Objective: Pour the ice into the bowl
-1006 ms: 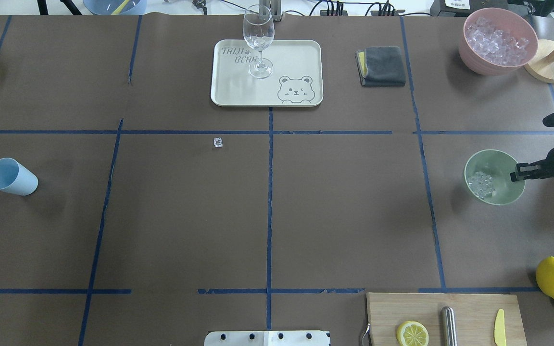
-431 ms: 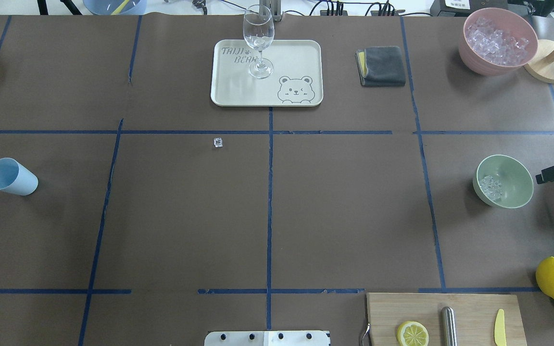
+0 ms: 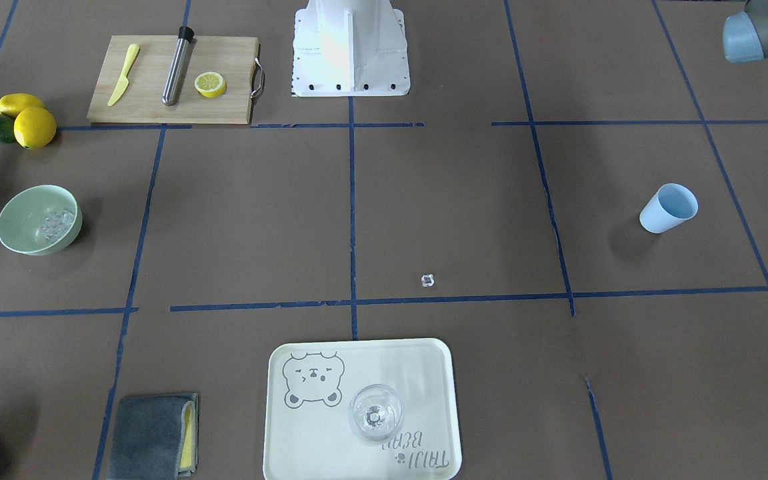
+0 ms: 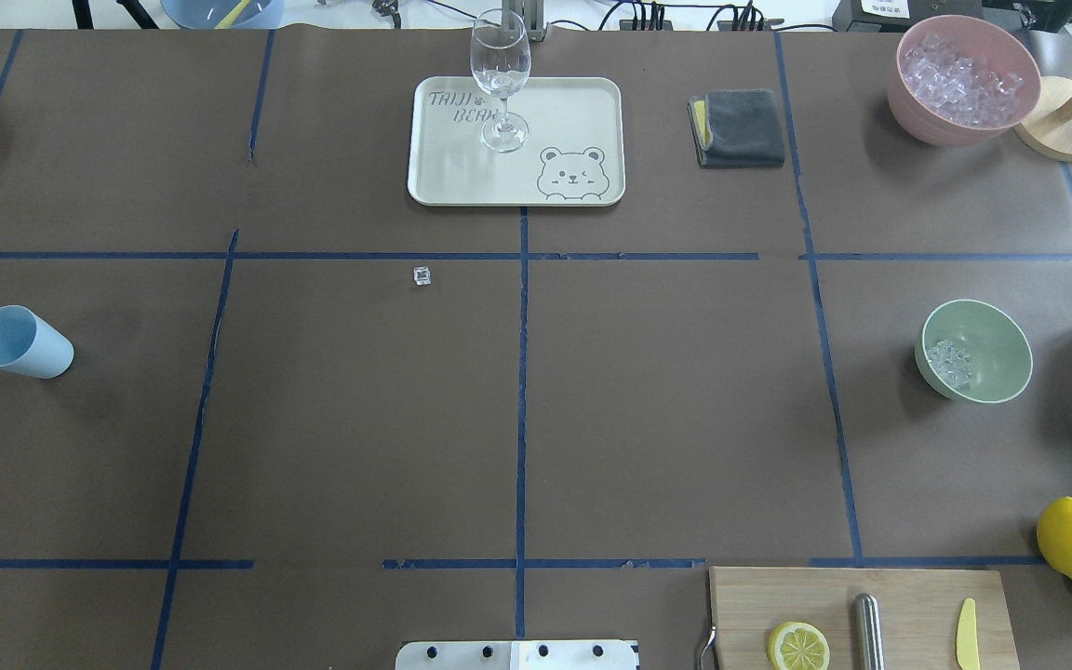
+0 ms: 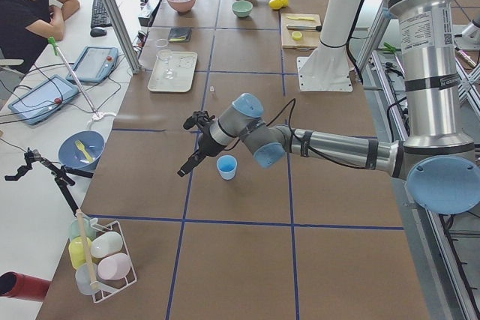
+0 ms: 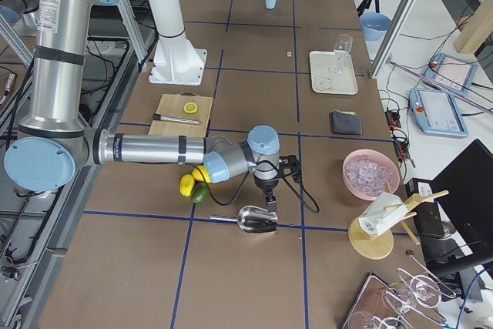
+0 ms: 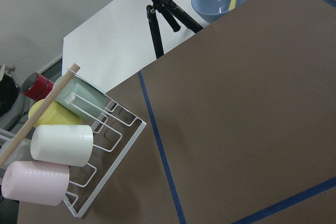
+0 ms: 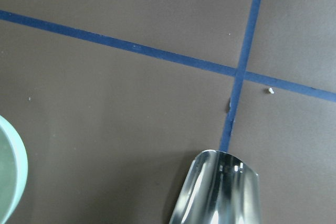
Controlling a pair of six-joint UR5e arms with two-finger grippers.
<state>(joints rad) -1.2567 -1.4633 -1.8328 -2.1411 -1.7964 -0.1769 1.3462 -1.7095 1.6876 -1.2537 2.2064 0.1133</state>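
Ice [image 4: 950, 362] sits in the bowl [image 4: 999, 352] at three o'clock as the right arm [image 6: 154, 148] pulls clear, pour seemingly done; whether either arm's jaws are spread cannot be told.

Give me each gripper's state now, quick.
Left gripper: cannot be told.
Right gripper: cannot be told; it is right by the metal scoop.

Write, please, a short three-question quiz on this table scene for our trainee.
1. True or false: the stemmed glass stands upright on the tray.
2. What lies inside the mint-green bowl?
3. The stray ice cube lies: A on the tray; B in the mint-green bowl; C on the table.
Key: 1 true; 2 ice cubes; 3 C.
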